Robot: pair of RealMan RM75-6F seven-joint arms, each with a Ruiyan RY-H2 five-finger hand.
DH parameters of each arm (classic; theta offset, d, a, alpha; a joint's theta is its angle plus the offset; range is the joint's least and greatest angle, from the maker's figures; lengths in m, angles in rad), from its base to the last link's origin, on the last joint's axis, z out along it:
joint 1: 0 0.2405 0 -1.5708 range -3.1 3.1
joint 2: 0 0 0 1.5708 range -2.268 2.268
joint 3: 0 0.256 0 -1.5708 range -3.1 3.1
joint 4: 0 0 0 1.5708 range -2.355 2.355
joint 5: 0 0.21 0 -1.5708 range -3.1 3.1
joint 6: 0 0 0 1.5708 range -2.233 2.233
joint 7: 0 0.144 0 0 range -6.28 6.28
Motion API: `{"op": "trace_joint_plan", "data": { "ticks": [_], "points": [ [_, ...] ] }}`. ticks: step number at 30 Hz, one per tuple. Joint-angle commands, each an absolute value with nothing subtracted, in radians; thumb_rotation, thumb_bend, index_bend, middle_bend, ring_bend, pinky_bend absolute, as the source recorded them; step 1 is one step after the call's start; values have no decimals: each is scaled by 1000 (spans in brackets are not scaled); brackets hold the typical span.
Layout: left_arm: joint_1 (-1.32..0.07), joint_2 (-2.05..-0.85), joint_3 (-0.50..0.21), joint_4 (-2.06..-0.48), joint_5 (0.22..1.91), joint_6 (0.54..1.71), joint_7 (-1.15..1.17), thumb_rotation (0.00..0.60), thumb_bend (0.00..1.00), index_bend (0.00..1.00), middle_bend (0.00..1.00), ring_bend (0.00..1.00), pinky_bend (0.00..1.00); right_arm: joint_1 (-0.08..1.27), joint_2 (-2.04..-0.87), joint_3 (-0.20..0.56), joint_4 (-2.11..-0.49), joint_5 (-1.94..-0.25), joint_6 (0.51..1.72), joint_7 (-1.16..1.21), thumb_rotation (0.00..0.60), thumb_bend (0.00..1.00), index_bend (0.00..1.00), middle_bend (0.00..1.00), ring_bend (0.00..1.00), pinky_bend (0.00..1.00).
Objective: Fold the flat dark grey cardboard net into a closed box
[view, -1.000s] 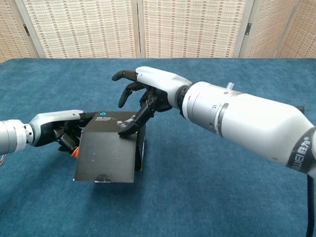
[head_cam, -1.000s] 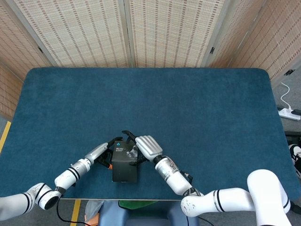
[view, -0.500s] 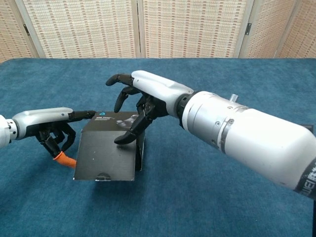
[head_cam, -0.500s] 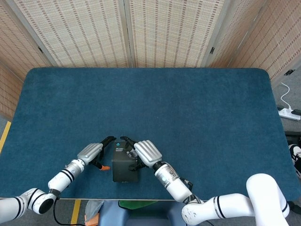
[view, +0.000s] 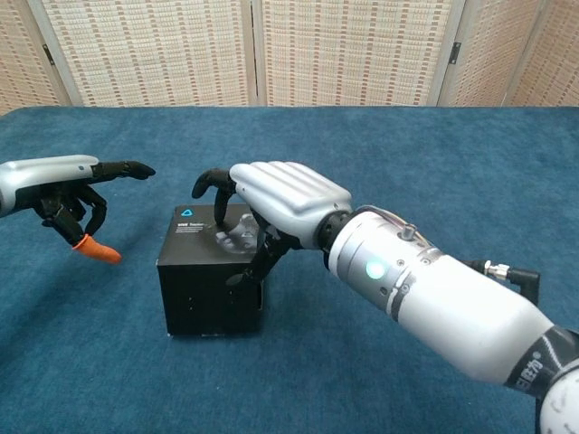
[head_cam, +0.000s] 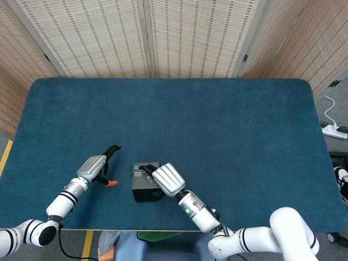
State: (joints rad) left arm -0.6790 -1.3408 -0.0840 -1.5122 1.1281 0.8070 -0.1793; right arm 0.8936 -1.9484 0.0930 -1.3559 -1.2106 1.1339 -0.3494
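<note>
- Here the dark grey cardboard box (head_cam: 145, 182) (view: 210, 280) is sitting on the blue table (head_cam: 217, 130) (view: 434, 181) near its front edge, folded into a closed cube with small white print and a blue mark on its top face.
- We are resting our right hand (head_cam: 165, 179) (view: 276, 203) on the box's top from the right side; the palm is arching over the lid and the dark fingers (view: 244, 262) are curling down onto the top face and over its front right edge.
- We are pressing on the box rather than gripping it; the hand is wrapping nothing, and its fingers are bent, not spread flat.
- We are holding our left hand (head_cam: 93, 166) (view: 63, 194) above the table to the left of the box, clearly apart from it and touching nothing.
- That hand is loosely released: one dark finger (head_cam: 112, 149) (view: 127, 168) is pointing out toward the box side while the others are hanging curled beneath the palm, one of them ending in an orange tip (head_cam: 111, 183) (view: 96, 252).
- Behind the table, woven folding screens (head_cam: 163, 32) (view: 344, 45) are standing along the far edge.
- In the head view, a white power strip (head_cam: 335, 129) is lying on the floor at the right.
</note>
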Motion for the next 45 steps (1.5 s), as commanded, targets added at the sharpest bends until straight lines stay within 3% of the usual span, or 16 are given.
{"op": "trace_joint_plan", "data": {
  "ticks": [1,9,12,16,21,25,28,29,31,33,35,39,45],
  "points": [
    [-676,-1338,-92,-1515,1142,795,-206,600,171,0,0,653,900,875,-2025,35,-1188,-1362,1196,-294,600,5,330,404,798,1000],
    [-667,-1335,-108,-1507,1193,773,-300,600,173,0,0,648,899,851,-2092,13,-1012,-1483,1234,-222,600,182,474,610,815,1000],
    [-663,-1333,-112,-1503,1207,777,-315,600,171,0,0,649,899,843,-2099,24,-997,-1503,1246,-198,600,213,480,632,818,1000],
    [-654,-1328,-115,-1508,1218,797,-311,600,172,0,0,623,887,831,-2087,42,-1006,-1537,1285,-153,600,214,477,537,816,1000],
    [-619,-1337,-117,-1513,1221,904,-214,600,173,0,0,515,699,803,-2002,56,-1086,-1578,1346,-93,600,143,315,436,811,1000],
    [-601,-1345,-116,-1514,1214,962,-141,600,173,0,13,438,644,783,-1951,57,-1136,-1581,1360,-98,600,141,290,417,801,1000],
    [-575,-1343,-115,-1514,1197,1044,-20,600,175,0,38,355,559,731,-1846,51,-1210,-1571,1394,-139,600,146,279,383,700,1000],
    [-550,-1340,-113,-1516,1188,1109,52,600,176,0,51,328,514,685,-1760,34,-1264,-1552,1415,-161,600,156,275,362,607,986],
    [-516,-1346,-116,-1544,1162,1189,142,600,176,0,70,300,466,635,-1626,15,-1398,-1514,1410,-197,600,177,266,330,472,882],
    [-488,-1346,-115,-1559,1156,1250,198,600,177,1,90,265,405,595,-1521,1,-1497,-1474,1402,-219,600,202,252,299,340,659],
    [-463,-1344,-110,-1566,1161,1297,228,600,176,7,96,235,363,561,-1444,-15,-1559,-1448,1400,-224,600,211,238,278,277,523],
    [-404,-1332,-88,-1576,1202,1389,253,600,176,39,109,200,315,477,-1317,-54,-1625,-1417,1423,-179,600,217,200,240,203,401],
    [-312,-1285,-40,-1620,1269,1485,229,600,176,51,115,167,267,343,-1233,-104,-1605,-1436,1509,-27,600,219,131,174,125,322]
  ]
}}
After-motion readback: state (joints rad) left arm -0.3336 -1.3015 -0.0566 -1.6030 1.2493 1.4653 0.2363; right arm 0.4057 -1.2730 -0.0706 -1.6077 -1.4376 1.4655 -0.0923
